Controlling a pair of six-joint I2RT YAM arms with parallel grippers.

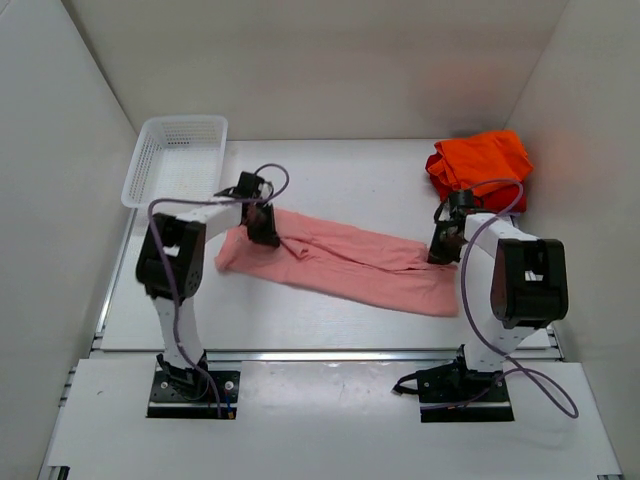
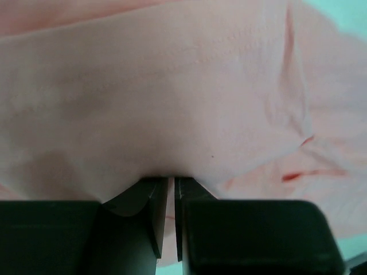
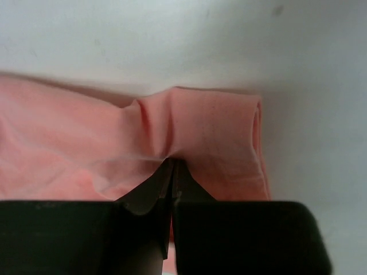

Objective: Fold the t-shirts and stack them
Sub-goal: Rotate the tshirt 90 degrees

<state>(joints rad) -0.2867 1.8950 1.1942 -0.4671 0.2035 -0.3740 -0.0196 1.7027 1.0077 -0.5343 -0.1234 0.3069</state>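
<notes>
Both pink shirt (image 1: 350, 262) edges pinched: left tool (image 1: 267, 234); right tool (image 1: 440, 254)

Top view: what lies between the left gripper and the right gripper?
Only the salmon-pink t-shirt, lying as a long band on the table from the left gripper to the right gripper; the top external view shows it.

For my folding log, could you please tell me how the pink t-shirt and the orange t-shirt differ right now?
The pink t-shirt lies stretched in a long band across the table; the orange t-shirt lies folded on a red one in the far right corner. The left gripper and right gripper pinch the pink t-shirt near its ends; nothing holds the orange t-shirt. Both are soft cloth.
</notes>
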